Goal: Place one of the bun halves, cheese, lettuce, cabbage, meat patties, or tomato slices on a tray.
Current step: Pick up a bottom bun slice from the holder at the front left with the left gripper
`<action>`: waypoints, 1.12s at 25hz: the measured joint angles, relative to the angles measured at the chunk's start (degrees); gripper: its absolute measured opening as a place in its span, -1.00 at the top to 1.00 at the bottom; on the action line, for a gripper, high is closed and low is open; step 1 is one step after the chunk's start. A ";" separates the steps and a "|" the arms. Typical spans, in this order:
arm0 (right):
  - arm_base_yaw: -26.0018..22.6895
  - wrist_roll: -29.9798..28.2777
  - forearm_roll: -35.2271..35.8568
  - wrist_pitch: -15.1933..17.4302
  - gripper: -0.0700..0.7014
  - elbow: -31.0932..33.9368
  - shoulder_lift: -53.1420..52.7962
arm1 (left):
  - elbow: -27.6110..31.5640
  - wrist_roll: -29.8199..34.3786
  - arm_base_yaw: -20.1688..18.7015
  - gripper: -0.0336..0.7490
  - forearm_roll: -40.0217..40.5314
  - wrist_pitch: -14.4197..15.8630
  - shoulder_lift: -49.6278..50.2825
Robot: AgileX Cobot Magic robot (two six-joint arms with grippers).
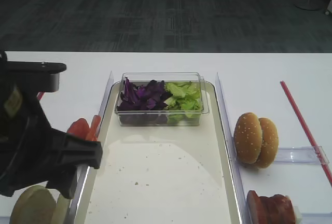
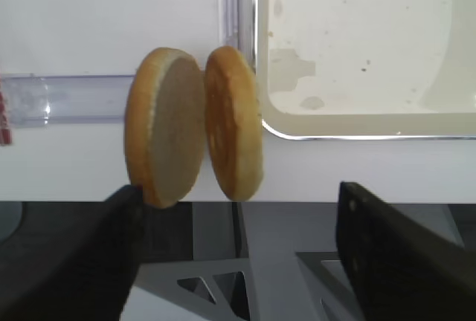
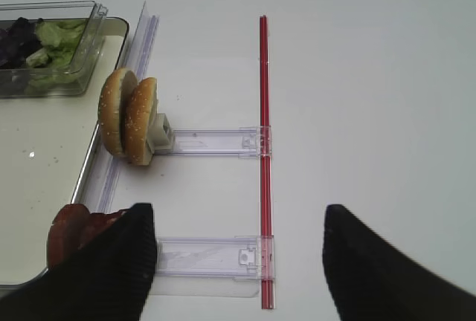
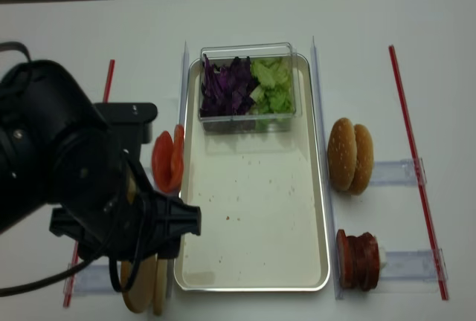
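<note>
Hovering left claw (image 2: 238, 261) wide open, empty, above plain bun halves (image 2: 195, 135) standing on edge at lower left, just beside tray (image 2: 357, 124) corner. Reach step; next: drop, straddle one half, close. Right claw (image 3: 238, 261) also spread, holding nothing.
</note>
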 joint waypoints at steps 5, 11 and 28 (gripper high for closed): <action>0.00 0.00 0.00 0.00 -0.49 0.00 0.00 | -0.84 -3.25 -3.41 -0.34 1.20 -0.25 3.25; 0.00 0.00 0.00 0.00 -0.49 0.00 0.00 | -1.04 -6.98 -6.01 -0.34 3.23 -0.37 5.82; 0.00 0.00 0.00 0.00 -0.49 0.00 0.00 | -1.60 -9.59 -6.53 -0.34 7.07 -0.70 11.68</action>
